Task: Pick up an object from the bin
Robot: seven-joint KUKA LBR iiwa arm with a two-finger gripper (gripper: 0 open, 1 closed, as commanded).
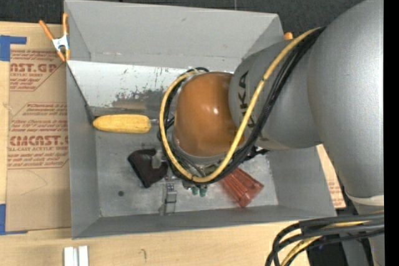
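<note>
Dark brown object (144, 166), a lumpy shape on the floor of the bin (162, 28) left of centre, lies closest to the gripper (169, 194); it looks to be just beside the tool, touching or apart not clear. Nothing is seen lifted: every loose thing rests on the bin floor, so the pick itself reads as not yet done. Left to do, by my judgement: close on one object, raise it clear of the walls. Other contents noted: a yellow corn cob (122, 124) lying flat near the left wall, well apart from the tool; a red ridged block (242, 187) toward the lower right, partly tucked under the wrist. Arm (349, 90) comes in from the right and bends down steeply into the bin, wrist pointing almost straight at the floor. Its orange cover (202, 112) sits over the bin's middle, ringed by looping yellow and black cables (163, 115), and hides most of the tool below it. The gripper's tip shows low, near the front wall, seemingly at or close to floor level. Open or closed: cannot tell from this angle. Which object is the target: not certain either, though the dark one is the likeliest by position.
</note>
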